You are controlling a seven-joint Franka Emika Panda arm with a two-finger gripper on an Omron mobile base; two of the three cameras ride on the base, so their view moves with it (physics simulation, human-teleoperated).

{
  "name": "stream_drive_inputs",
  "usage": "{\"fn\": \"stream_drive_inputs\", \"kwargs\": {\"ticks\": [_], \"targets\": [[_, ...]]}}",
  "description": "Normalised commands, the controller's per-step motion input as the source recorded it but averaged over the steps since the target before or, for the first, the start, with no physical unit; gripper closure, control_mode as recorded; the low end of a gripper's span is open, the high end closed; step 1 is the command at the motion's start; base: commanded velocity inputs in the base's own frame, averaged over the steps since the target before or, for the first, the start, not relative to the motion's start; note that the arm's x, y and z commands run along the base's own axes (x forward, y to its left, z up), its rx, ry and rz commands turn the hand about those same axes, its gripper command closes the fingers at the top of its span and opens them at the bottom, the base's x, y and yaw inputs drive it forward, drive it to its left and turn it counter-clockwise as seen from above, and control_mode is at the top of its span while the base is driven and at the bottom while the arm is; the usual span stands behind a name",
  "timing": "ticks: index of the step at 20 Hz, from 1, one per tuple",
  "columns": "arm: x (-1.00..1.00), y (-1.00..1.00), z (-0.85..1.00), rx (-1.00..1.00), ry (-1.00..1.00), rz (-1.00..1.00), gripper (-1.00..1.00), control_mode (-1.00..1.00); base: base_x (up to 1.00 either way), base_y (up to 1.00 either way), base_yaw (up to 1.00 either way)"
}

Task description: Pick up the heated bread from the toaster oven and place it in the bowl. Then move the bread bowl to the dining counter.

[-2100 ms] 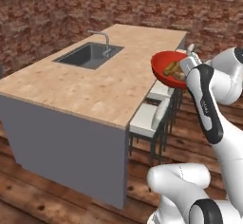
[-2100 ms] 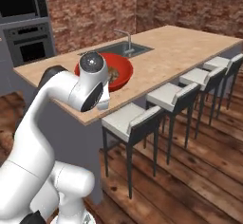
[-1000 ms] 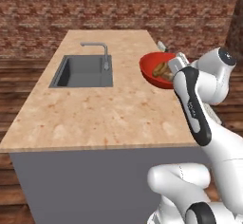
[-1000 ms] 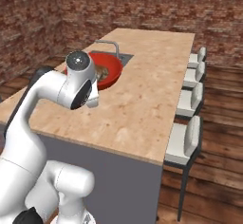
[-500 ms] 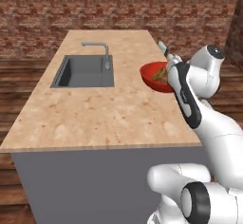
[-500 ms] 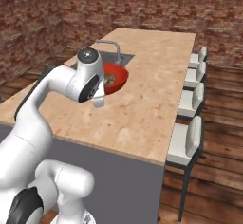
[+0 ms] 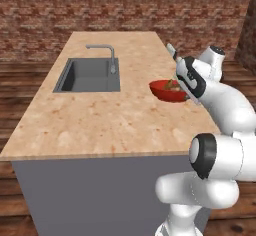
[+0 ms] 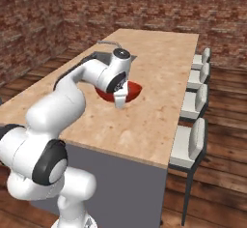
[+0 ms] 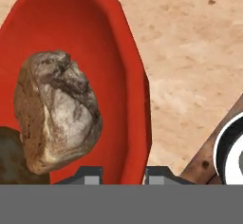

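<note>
Clamping one bowl (image 9: 128,76) rim — two breads (image 9: 54,109) inside — gripper (image 9: 122,174).

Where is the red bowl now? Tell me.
In the left base view the red bowl is low over the dining counter, right of the sink, shut in the gripper.

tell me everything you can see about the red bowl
The small round glossy red bowl looks like smooth plastic or ceramic, shallow with a thin rim. It sits low over the light speckled dining counter, right of the grey inset sink; whether it touches the top is unclear. A lumpy brown-grey piece of bread and a darker one lie inside. The claw is shut on its rim, one fingertip on each side.
</note>
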Motion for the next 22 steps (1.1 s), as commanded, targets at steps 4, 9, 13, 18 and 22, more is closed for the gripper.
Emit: {"fn": "stream_drive_inputs", "kwargs": {"ticks": [4,9,13,18,22], "targets": [[0.96,-0.17,-0.99,-0.14,0.0,0.03,1.0,-1.0,0.0,0.0,0.0],[0.98,-0.16,-0.79,-0.1,0.0,0.03,1.0,-1.0,0.0,0.0,0.0],[0.74,-0.09,-0.86,-0.08,-0.02,0.04,1.0,-1.0,0.0,0.0,0.0],[0.14,-0.03,-0.43,-0.02,-0.05,0.02,-1.0,-1.0,0.0,0.0,0.0],[0.0,0.03,0.05,0.0,0.0,-0.02,-1.0,-1.0,0.0,0.0,0.0]]}}
